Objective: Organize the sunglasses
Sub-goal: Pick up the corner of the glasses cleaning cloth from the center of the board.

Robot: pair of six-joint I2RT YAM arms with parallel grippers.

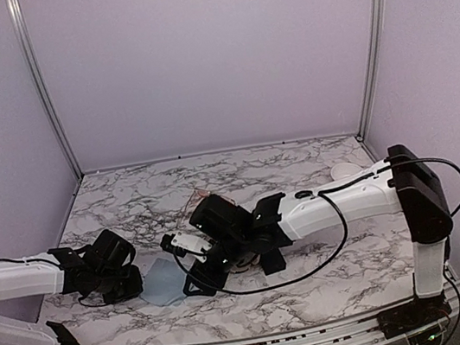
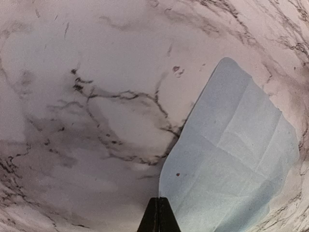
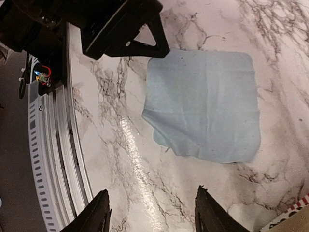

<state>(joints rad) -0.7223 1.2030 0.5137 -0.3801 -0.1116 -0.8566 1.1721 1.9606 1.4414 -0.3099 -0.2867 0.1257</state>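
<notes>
Of the sunglasses I see only a pinkish translucent piece (image 1: 197, 200) poking out behind my right wrist; the rest is hidden under that arm. A pale blue cloth (image 1: 164, 281) lies flat between the grippers. My left gripper (image 2: 159, 200) is shut, its tips resting right at the cloth's (image 2: 231, 159) edge; whether cloth is pinched between them does not show. My right gripper (image 3: 152, 193) hangs open over bare marble just beside the cloth (image 3: 207, 106), with nothing between its fingers. In the top view it (image 1: 185, 265) sits at the cloth's right side, opposite the left gripper (image 1: 137, 279).
A striped red-and-white case corner (image 3: 294, 212) peeks in at the right wrist view's lower right. A white round object (image 1: 345, 171) sits at the back right. The table's front rail (image 3: 53, 159) runs close to the cloth. The right arm's cable (image 1: 315, 268) loops over the table.
</notes>
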